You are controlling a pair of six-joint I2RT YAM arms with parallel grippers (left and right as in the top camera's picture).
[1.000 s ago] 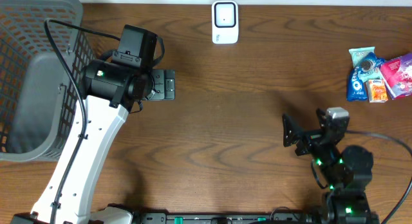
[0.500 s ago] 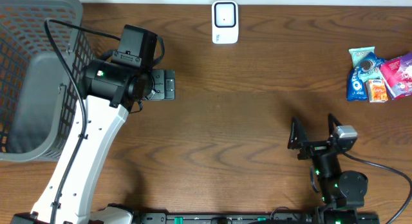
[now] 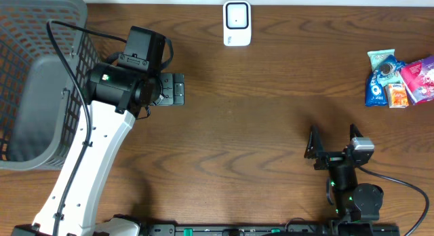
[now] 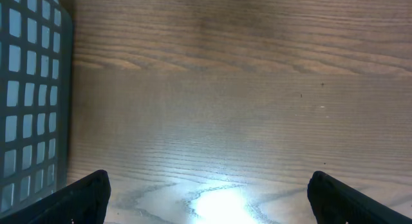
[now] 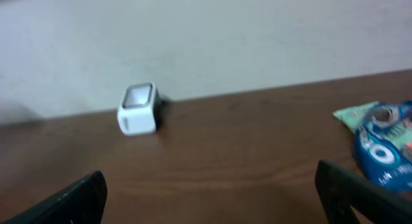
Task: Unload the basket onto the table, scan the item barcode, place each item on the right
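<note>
Table [image 3: 258,127]: dark brown, wavy wood grain throughout. Scanner [image 3: 237,23]: white body, pale window edged in black. Basket [image 3: 27,32]: grey, square open lattice on its walls. Left arm [image 3: 88,168]: white link, black joint housing and black cable. Right arm [image 3: 352,195]: black, with small green lights. Blue packet [image 3: 375,87]: white lettering. Pink packet [image 3: 419,79], orange packet [image 3: 398,95], pale green packet [image 3: 380,57]. Wall [image 5: 257,31]: plain off-white.
</note>
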